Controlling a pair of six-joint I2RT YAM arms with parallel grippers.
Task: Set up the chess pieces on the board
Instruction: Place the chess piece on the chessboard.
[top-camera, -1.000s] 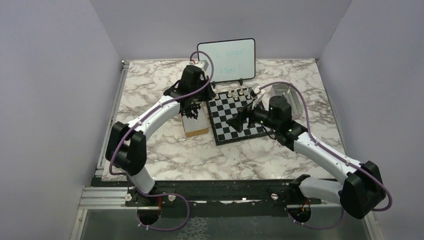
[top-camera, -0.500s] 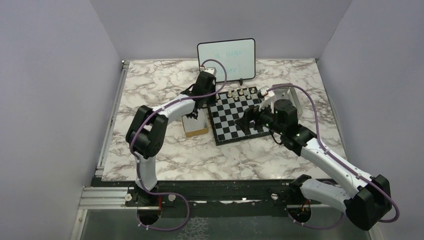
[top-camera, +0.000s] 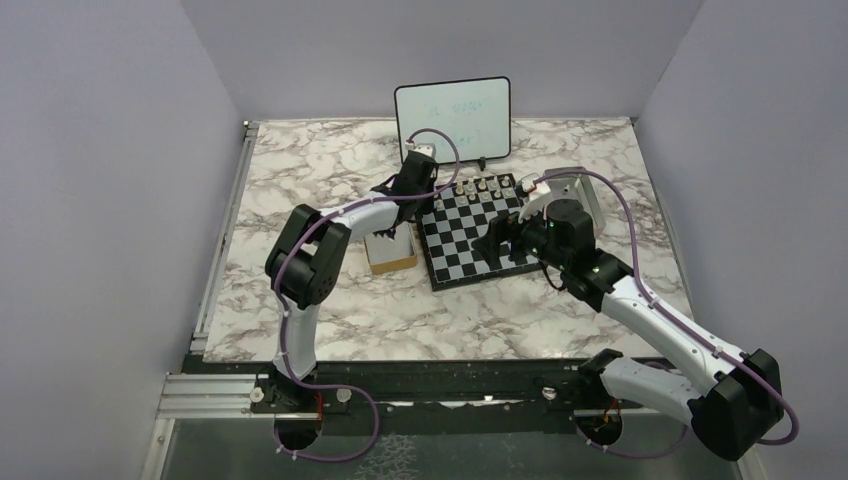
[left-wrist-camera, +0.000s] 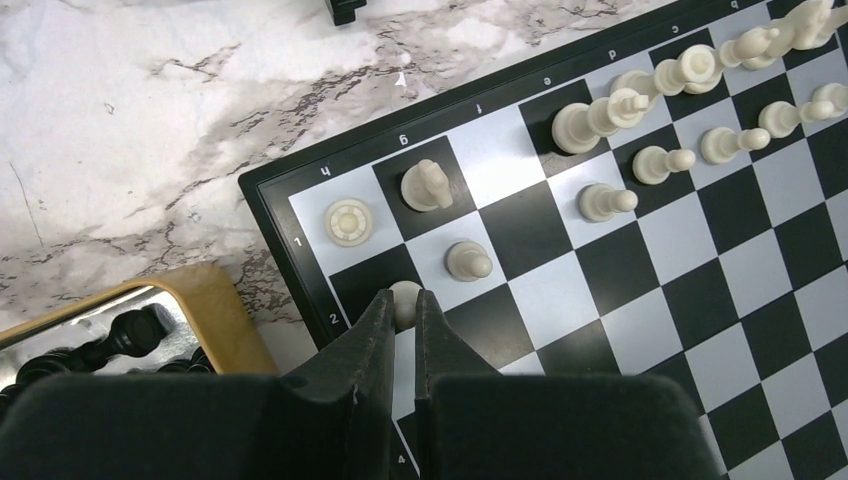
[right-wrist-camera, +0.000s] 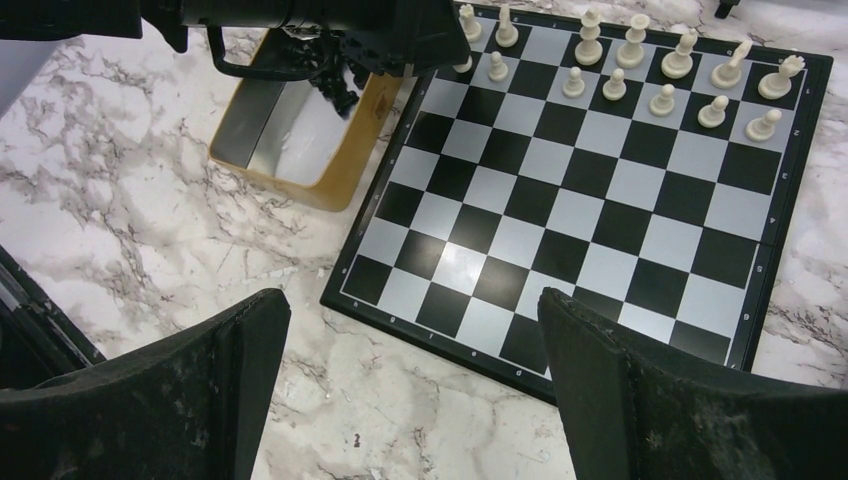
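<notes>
The left end effector (left-wrist-camera: 403, 300) gripped a pale pawn (left-wrist-camera: 404, 292) upright over a second-row edge square of the board (left-wrist-camera: 285, 225), probably to fill the pawn row. Other pale pieces (left-wrist-camera: 467, 260) stood just ahead. The right end effector (right-wrist-camera: 412, 300) hovered wide open, holding nothing.

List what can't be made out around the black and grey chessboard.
Left wrist view: the left gripper hides most of the small pale pawn; whether it rests on the black and grey chessboard is unclear.
Left wrist view: the black chessmen in the wooden box are cut off by its rim and the gripper.
Top view: writing on the white whiteboard is too faint to read.
</notes>
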